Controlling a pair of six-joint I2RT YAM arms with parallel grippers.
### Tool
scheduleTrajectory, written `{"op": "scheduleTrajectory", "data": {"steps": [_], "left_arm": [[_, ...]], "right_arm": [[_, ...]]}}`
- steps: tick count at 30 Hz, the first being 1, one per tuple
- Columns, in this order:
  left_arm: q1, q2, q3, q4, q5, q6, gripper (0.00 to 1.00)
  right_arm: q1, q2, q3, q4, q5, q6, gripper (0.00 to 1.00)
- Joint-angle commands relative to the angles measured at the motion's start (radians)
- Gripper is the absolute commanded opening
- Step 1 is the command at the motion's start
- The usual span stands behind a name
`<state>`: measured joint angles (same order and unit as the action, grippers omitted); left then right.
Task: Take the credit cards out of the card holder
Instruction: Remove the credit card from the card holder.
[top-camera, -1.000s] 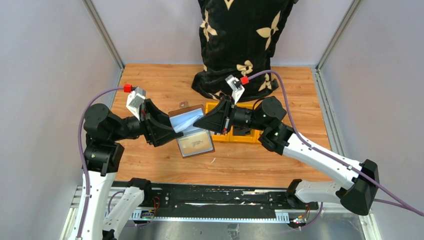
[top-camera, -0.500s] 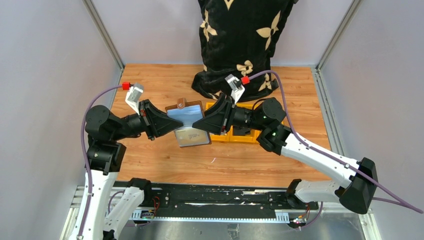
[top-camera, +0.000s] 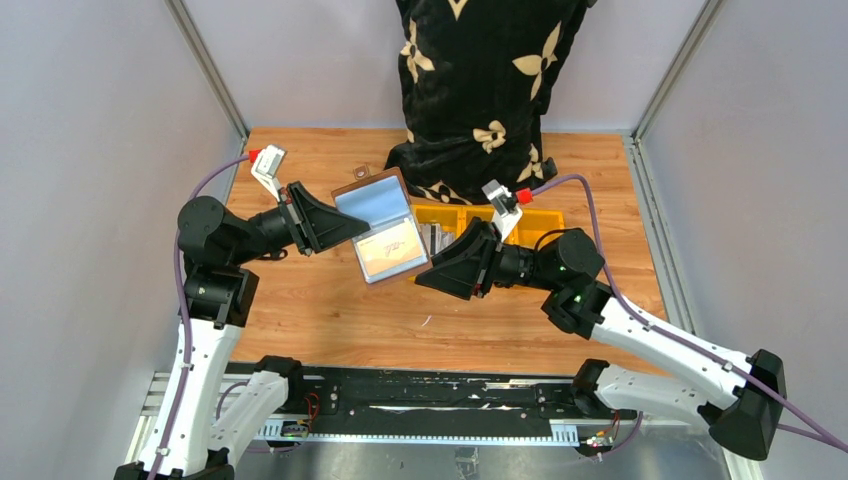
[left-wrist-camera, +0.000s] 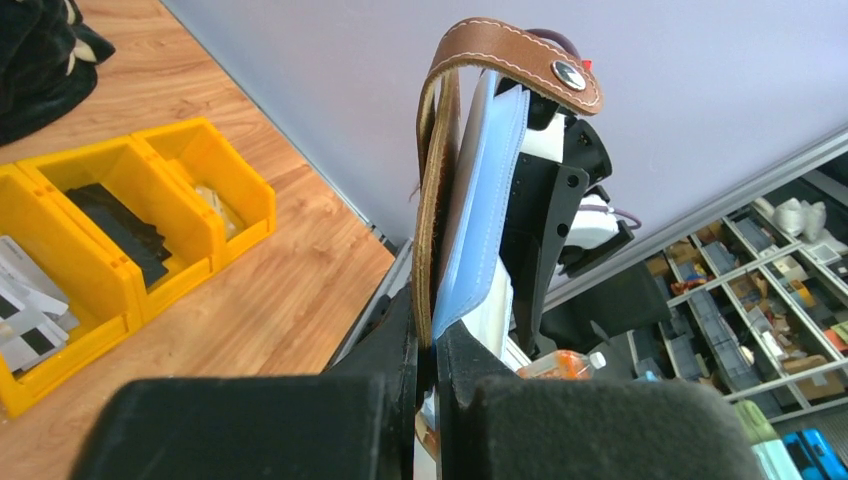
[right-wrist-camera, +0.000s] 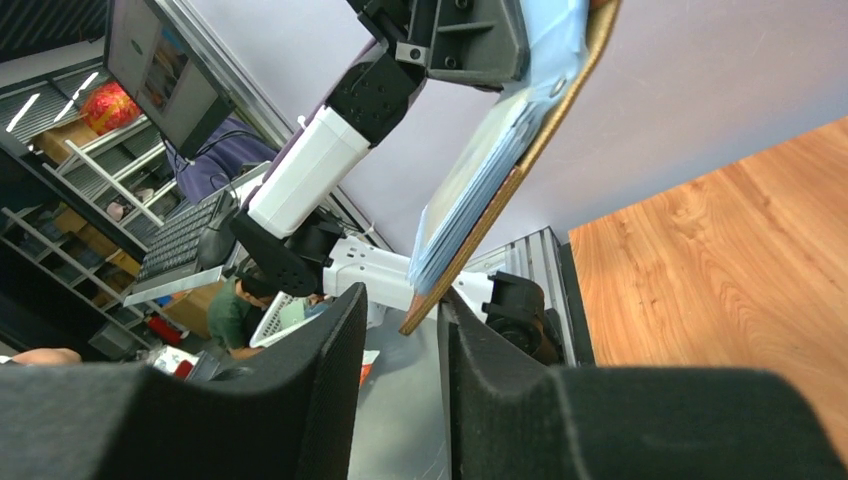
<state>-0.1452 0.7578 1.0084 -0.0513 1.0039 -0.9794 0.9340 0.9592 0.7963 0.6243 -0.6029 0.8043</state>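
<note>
The brown card holder (top-camera: 372, 208) hangs open above the table, its shiny light blue inner side facing up. A tan credit card (top-camera: 392, 248) lies in its lower flap. My left gripper (top-camera: 350, 222) is shut on the holder's left edge; the left wrist view shows the brown leather (left-wrist-camera: 437, 200) pinched between the fingers, with the snap strap (left-wrist-camera: 520, 62) on top. My right gripper (top-camera: 422, 274) is open at the lower flap's right corner. In the right wrist view that corner (right-wrist-camera: 420, 318) sits between the spread fingers, close to the right one.
Yellow plastic bins (top-camera: 535, 222) stand on the wooden table behind the right gripper, and several loose cards (top-camera: 437, 238) lie in the left one. The bins also show in the left wrist view (left-wrist-camera: 130, 235). A black flower-patterned cushion (top-camera: 480, 80) stands at the back.
</note>
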Motion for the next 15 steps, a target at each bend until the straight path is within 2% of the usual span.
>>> {"op": "scheduleTrajectory", "data": {"steps": [1,3,5,7,9,15], "left_arm": [[0.006,-0.005,0.015,0.047,-0.007,-0.047,0.00],[0.006,-0.007,0.018,0.046,-0.003,-0.047,0.00],[0.006,-0.009,0.019,0.047,0.000,-0.050,0.00],[0.006,-0.010,0.019,0.046,0.008,-0.055,0.00],[0.006,-0.013,0.018,0.047,0.015,-0.057,0.00],[0.006,-0.014,0.023,0.046,0.030,-0.068,0.00]], "right_arm": [[0.014,-0.011,0.007,-0.032,0.047,-0.063,0.30],[0.013,-0.006,0.018,-0.057,0.079,-0.068,0.26],[0.010,0.000,0.023,-0.065,0.106,-0.066,0.25],[0.008,0.007,0.022,-0.049,0.115,-0.056,0.32],[0.006,0.015,0.023,-0.032,0.113,-0.046,0.34],[0.003,0.029,0.018,0.004,0.119,-0.034,0.23]]}}
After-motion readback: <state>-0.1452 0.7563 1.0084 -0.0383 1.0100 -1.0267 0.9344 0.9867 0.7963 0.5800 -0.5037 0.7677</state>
